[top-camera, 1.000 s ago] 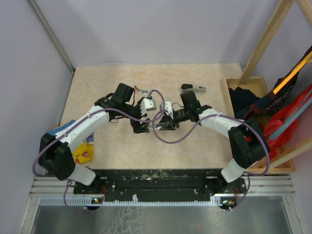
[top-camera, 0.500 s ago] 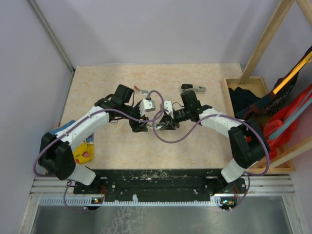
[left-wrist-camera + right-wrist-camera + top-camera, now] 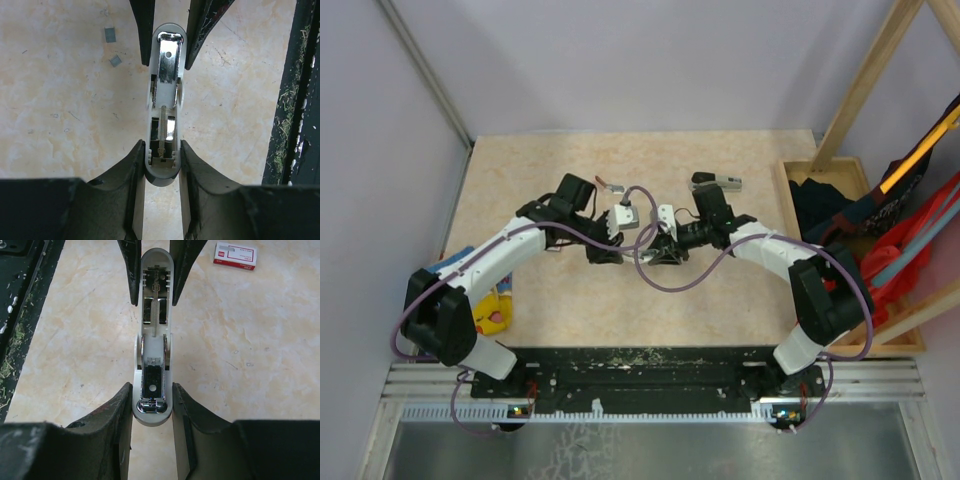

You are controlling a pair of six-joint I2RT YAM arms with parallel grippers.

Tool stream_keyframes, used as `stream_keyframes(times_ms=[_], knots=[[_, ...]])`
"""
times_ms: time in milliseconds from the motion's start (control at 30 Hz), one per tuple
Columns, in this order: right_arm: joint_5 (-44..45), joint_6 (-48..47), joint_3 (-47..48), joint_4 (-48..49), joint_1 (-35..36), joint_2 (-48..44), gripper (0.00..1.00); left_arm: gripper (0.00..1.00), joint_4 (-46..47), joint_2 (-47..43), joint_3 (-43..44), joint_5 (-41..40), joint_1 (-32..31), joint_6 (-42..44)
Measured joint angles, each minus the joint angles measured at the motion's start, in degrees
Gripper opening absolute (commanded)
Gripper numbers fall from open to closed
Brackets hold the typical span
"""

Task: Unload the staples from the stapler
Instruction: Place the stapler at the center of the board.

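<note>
A light-grey stapler is held opened out above the table between my two grippers, its chrome channel and spring facing up. My left gripper is shut on its spring end, with both pads against the sides. My right gripper is shut on the other end, where the chrome plate sits. In the top view the two grippers face each other at the table's middle and hide the stapler. Two tiny grey staples pieces lie on the table below it. I cannot tell whether staples remain in the channel.
A red-and-white box lies behind the left arm. A dark-and-silver object rests at the back. A yellow toy sits near the left arm's base. A wooden tray with cloth stands to the right.
My left gripper's fingers have closed in from wide open onto the stapler's end. The right arm has stayed where it was.
</note>
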Motion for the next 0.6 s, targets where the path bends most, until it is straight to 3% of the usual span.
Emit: stream_keyframes(times_ms=[100,400,433,467,500,600], knots=[[0.0,0.5,0.0,0.1,0.0,0.0,0.15,0.01,0.0,0.0,0.0,0.7,0.0,0.3],[-0.2,1.8,0.0,1.7,-0.7,-0.1,0.49,0.01,-0.2,0.0,0.0,2.5,2.7,1.7],[-0.2,1.9,0.0,1.9,-1.0,-0.2,0.54,0.01,-0.5,0.0,0.0,2.5,3.4,2.1],[-0.1,2.3,-0.1,2.8,-2.3,-0.6,0.71,0.00,-1.6,0.0,0.1,2.3,5.9,3.6],[-0.1,2.3,-0.1,2.8,-2.3,-0.6,0.78,0.00,-1.6,0.0,0.1,2.2,6.1,3.7],[0.3,3.0,-0.1,3.7,-3.2,-1.5,0.85,0.00,-3.4,0.1,0.7,1.7,8.3,6.1]])
